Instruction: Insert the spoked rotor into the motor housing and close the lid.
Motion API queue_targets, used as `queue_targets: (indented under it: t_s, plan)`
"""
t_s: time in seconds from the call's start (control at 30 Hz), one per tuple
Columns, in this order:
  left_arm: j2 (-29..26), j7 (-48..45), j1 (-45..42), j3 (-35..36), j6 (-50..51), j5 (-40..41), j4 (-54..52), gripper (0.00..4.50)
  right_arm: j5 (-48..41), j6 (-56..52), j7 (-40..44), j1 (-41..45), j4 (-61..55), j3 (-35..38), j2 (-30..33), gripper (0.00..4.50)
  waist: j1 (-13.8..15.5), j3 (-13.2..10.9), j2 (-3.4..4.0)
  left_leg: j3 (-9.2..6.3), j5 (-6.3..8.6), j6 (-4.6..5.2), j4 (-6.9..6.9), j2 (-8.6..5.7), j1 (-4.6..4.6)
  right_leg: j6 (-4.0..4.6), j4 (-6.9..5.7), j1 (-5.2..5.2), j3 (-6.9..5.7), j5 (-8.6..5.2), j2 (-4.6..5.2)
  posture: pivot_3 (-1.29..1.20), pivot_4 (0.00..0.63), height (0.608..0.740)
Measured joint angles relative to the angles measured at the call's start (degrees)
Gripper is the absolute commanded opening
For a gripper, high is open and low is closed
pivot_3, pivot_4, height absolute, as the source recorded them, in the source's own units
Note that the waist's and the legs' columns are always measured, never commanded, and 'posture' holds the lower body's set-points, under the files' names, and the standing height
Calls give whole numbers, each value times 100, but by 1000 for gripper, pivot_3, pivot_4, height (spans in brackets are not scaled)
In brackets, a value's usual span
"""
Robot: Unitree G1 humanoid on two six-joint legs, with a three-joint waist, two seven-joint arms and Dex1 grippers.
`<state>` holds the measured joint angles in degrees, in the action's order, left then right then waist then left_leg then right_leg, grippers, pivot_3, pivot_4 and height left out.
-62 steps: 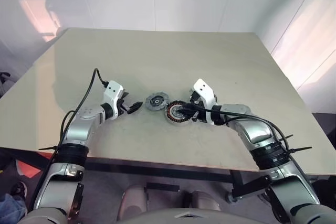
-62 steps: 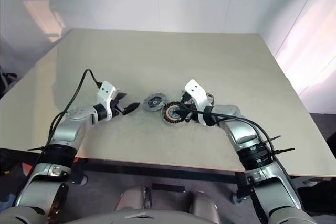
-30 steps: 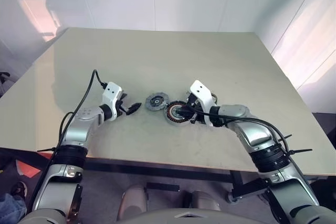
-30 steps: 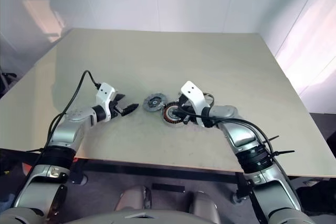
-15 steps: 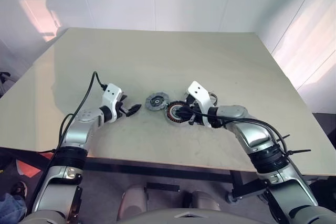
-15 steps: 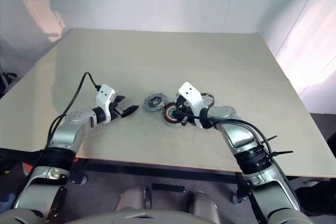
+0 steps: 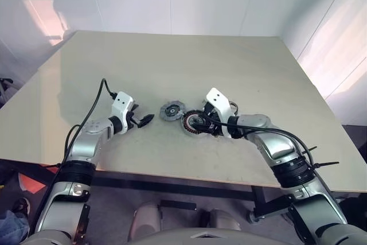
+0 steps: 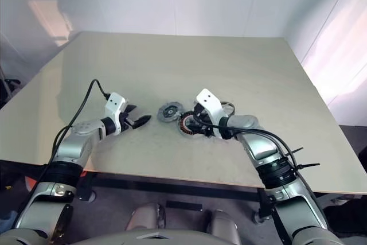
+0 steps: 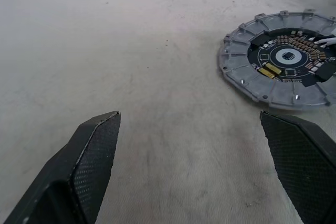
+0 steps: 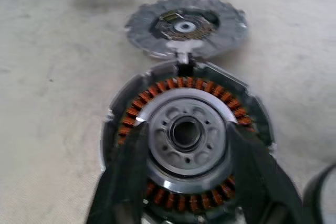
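The spoked rotor [image 10: 185, 132] sits inside the motor housing [image 10: 121, 124], centred within the ring of copper windings, its silver face and hub upward. The housing stands on the counter [image 7: 172, 67], toward the near edge and roughly midway across.

The right end effector [image 10: 184, 182] is at the housing, its 2 black fingers [image 10: 126, 177] flanking the rotor, 1 on each side. The jaws are parted about as wide as the rotor; whether the pads touch its rim cannot be told.

The lid [image 9: 281, 59] lies flat on the counter just beyond the housing, on its left side, dark centre hub and circuit face up. Its edge is very near the housing's rim; whether they touch is unclear.

The left end effector [image 7: 141, 120] hovers low over the counter just left of the lid, jaws spread wide and empty, fingers [image 9: 92, 156] pointing toward the lid with bare counter between them.

Beyond the lid the counter is bare to its far edge and to both side edges, save for a ring-shaped part just behind the right end effector, leaving broad room around the parts.
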<state>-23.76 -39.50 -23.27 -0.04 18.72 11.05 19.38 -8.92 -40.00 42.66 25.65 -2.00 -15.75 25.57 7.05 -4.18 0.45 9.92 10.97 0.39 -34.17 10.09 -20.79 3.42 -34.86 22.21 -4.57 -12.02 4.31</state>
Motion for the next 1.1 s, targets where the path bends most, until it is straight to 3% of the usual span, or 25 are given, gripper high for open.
queue_targets:
  t_s: [0.1, 0.37, 0.47, 0.67, 0.7, 0.87, 1.1]
  plan:
    - [8, -2, 0, -4, 0, 0, 1, 4500, -4, 34, -12, 7, -4, -3, -3, 4452, 4, 0, 0, -1, 0, 0, 0, 0, -2, 0, 0, 1, 0, 0, 0, 0, 0, 740]
    - [9, -4, 0, -7, 0, 0, 0, 4500, -96, -49, -21, 42, -63, 66, 6, 4483, 3, 0, 0, -2, 1, 2, 1, 0, -8, 1, -1, 6, 0, 1, 0, 0, 0, 740]
    - [11, -2, 0, -8, 0, 0, 0, 4500, -146, -73, -49, 111, -69, 222, -3, 3796, 0, 0, 0, -2, 1, 2, 1, 0, -9, 1, -1, 7, 0, 1, 0, 0, 0, 740]
    - [12, 1, 0, -10, -1, -4, 0, 4500, -155, -72, -24, 147, -100, 263, 1, 1707, 0, 0, 0, -2, 2, 3, 3, 0, -11, 4, -1, 9, -1, 2, -1, 0, 0, 740]
    - [12, 1, 0, -10, -1, -6, 1, 4500, -155, -72, -21, 147, -119, 263, 4, 1707, -1, 0, 0, -2, 2, 3, 3, 0, -13, 9, -1, 10, 0, 5, 0, 0, 0, 740]
    - [16, 2, -1, -11, -7, -16, 18, 4500, -159, -73, 2, 147, -137, 263, 1, 207, -1, 0, 0, -2, 2, 3, 3, 0, -12, 2, 0, 10, -1, 1, -1, 0, 0, 740]
    - [15, -1, -6, -11, -15, -31, 42, 4500, -163, -116, 61, 120, -154, 194, -52, 59, -1, 0, 0, -2, 2, 3, 3, 0, -12, 2, -1, 10, -1, 1, 0, 0, 0, 740]
